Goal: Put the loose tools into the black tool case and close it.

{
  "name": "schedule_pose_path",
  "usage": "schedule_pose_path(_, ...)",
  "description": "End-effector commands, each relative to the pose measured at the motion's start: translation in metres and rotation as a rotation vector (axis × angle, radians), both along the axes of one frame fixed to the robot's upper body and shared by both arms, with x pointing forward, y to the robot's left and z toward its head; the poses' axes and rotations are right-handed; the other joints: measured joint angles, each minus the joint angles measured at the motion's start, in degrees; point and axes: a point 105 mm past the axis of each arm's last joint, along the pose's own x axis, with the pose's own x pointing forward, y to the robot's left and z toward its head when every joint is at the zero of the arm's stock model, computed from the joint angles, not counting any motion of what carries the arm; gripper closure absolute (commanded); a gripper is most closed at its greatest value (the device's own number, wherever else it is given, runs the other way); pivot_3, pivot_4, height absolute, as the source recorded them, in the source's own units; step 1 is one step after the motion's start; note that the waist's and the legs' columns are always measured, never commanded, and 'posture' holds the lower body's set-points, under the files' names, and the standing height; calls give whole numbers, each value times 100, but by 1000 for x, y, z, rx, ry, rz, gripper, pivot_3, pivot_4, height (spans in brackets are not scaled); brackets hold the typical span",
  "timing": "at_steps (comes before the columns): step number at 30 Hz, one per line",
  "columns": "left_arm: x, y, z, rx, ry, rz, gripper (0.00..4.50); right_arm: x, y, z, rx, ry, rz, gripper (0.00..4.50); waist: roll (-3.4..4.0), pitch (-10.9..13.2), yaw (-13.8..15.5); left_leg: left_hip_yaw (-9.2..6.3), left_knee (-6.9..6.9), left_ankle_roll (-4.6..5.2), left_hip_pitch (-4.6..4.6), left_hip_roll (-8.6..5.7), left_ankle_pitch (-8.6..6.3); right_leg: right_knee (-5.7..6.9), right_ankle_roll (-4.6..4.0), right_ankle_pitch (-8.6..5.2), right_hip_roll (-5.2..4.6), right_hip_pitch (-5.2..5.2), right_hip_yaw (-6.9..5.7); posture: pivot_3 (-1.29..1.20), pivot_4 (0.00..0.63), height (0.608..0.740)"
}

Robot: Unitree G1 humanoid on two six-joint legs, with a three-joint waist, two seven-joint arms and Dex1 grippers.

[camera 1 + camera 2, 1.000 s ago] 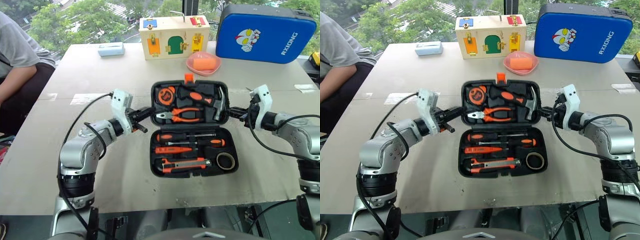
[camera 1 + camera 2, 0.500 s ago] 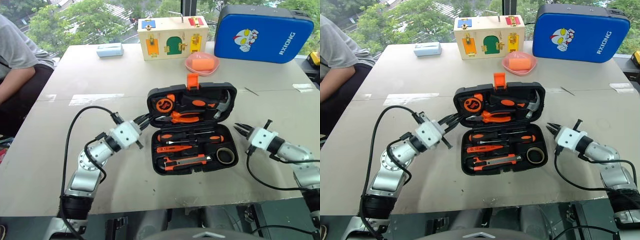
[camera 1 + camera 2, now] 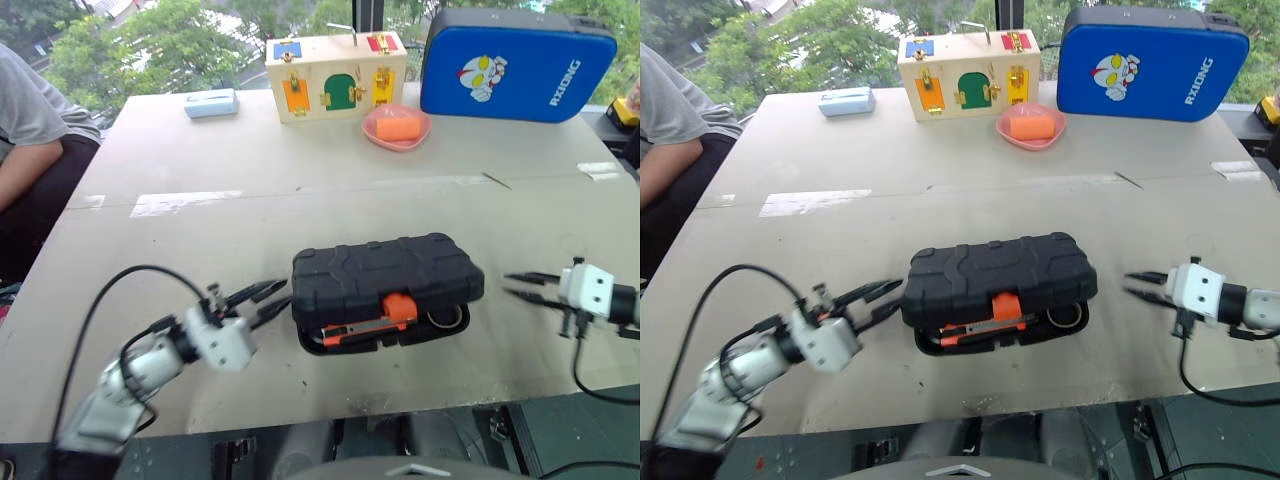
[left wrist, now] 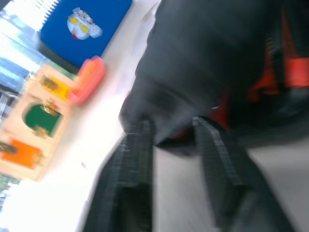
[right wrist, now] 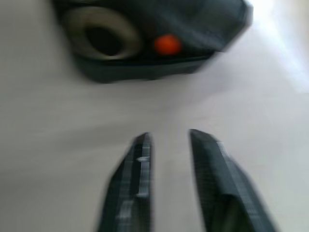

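at the left edge of the table (image 3: 150, 150) a person's arm (image 3: 25, 165) in a grey sleeve rests beside the tabletop. nearer the front, the left gripper (image 3: 268, 303) lies low over the table, pointing at the left end of the black tool case (image 3: 385, 275); its two fingers stand apart with nothing between them, and their tips are just beside the case wall, whether touching cannot be told. in the left wrist view the same fingers (image 4: 133, 174) frame the dark corner of the case.

the case sits in the middle of the near half of the table with its lid lowered over the base but not fully down: a gap shows along the front edge. in that gap the black-and-orange utility knife (image 3: 352, 334) shows, and at the right end the small beige tape roll (image 3: 446, 318); the roll also shows in the right wrist view (image 5: 101, 36). the orange latch (image 3: 399, 308) hangs at the front of the lid, over the gap.

to the right of the case the right gripper (image 3: 522, 285) points at its right end, clear of it, fingers parted and empty.

along the far edge stand a pale blue box (image 3: 209, 102), a wooden latch board (image 3: 335, 62), a pink dish (image 3: 396, 125) with an orange block in it, and a blue case with a cartoon figure (image 3: 515, 65).
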Motion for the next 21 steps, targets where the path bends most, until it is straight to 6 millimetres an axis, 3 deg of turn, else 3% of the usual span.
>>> schedule_pose_path(1,-7,1,22,-51,79,-21,1182,-13,13,18,57,72,74,1768,4,4,47,1,-3,2,23,0,-2,-4,-1,0,0,25,-2,0,150,735)
schedule_pose_path(2,-8,6,20,-30,137,-8,798,-19,19,17,72,111,92,1404,13,5,72,-3,-3,5,34,0,-4,-8,-1,-1,-2,44,-11,0,150,735)
schedule_pose_path(6,-4,29,10,-9,317,86,798,-34,36,13,124,200,133,1404,20,6,140,-8,-2,13,46,-1,-9,-30,0,-1,-2,68,-29,0,150,735)
schedule_pose_path(8,16,42,4,-54,419,189,699,-40,42,7,128,228,156,2001,20,7,176,-9,-2,13,45,-2,-9,-31,1,-1,0,67,-52,0,150,735)
schedule_pose_path(10,41,49,9,-150,466,261,1166,-48,46,2,132,268,183,2620,23,9,223,-26,3,13,43,-4,-9,-31,1,-1,5,69,-75,0,150,735)
schedule_pose_path(11,48,50,10,-177,485,279,1493,-50,47,1,133,280,189,3250,22,10,225,-42,13,13,36,-7,-9,-31,2,0,19,71,-91,0,150,735)
schedule_pose_path(13,67,43,9,-224,593,253,2437,-57,52,-6,122,317,217,4256,19,10,210,-47,22,12,34,-13,-9,-31,4,1,19,79,-97,0,150,735)
schedule_pose_path(14,76,35,11,-231,616,209,2940,-59,53,-11,110,320,225,4500,18,8,209,-49,27,12,31,-14,-9,-31,5,1,19,76,-97,0,150,735)
schedule_pose_path(18,105,3,10,-187,678,68,4342,-54,54,-27,76,295,221,4500,11,6,180,-51,39,-10,30,-19,4,-26,7,2,20,79,-102,0,150,735)
schedule_pose_path(21,120,-20,5,-138,713,-21,4428,-43,60,-34,69,262,203,4500,7,7,100,-47,41,-15,25,-19,8,-19,7,2,21,75,-87,0,150,735)
